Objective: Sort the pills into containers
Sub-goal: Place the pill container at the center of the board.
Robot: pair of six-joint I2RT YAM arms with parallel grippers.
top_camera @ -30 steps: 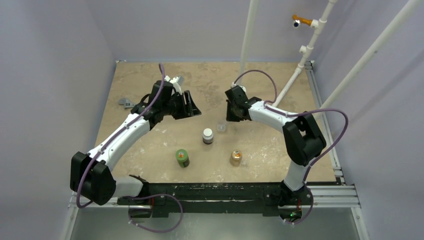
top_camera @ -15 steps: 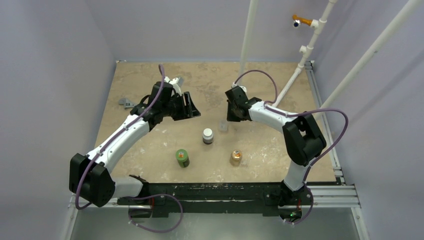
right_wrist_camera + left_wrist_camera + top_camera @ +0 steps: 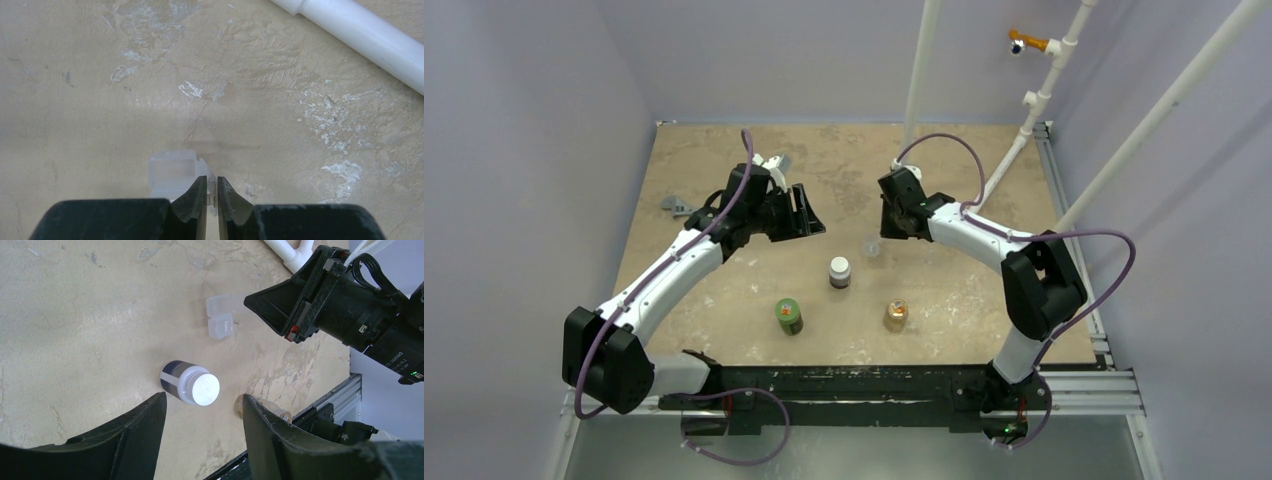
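At right wrist: right fingers (image 3: 192, 205) pinch clear case (image 3: 172, 172) edge | left wrist: left fingers (image 3: 135, 435) apart

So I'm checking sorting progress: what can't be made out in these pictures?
- Pills: too small in every view; the cloudy walls of the clear case hide any inside.
- Tan-orange bottle, left wrist view: partly hidden by a finger of the left pincer.
- Right pincer, right wrist view: its tips cover the case's edge, so a grip cannot be confirmed.
- Green bottle: outside both wrist views, small from the top.
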